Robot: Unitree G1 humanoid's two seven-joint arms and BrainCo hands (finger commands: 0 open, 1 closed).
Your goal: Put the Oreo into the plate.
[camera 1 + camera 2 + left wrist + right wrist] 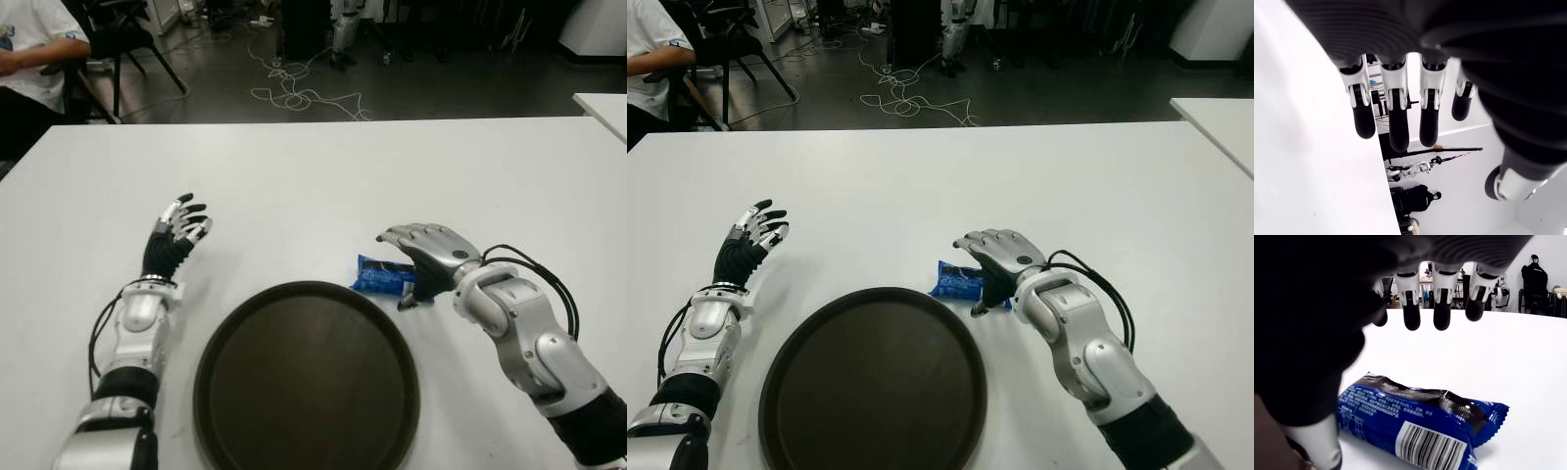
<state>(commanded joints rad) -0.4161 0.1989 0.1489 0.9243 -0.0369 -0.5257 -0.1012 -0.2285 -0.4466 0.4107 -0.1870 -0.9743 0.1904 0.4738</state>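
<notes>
Behind the white table (323,176) the dark floor carries a tangle of white cables (294,93), and at the far left corner a person in a white shirt (34,44) sits beside a black chair (122,39); a second white table (602,108) shows at the right edge. On the table itself a round dark plate (306,377) lies near the robot, between the two arms. Just beyond the plate's far right rim lies the Oreo (382,276) — a blue glossy packet, flat on the table, with white print, a dark band along it and a barcode at one end; in the eye views its right part is covered by the right hand (429,257). This hand hangs above the packet, palm down; its fingers (1442,313) are stretched out and apart, the thumb beside the packet, holding nothing. The left hand (176,235) shows left of the plate, well apart from the packet; its fingers (1396,117) are spread and empty.
</notes>
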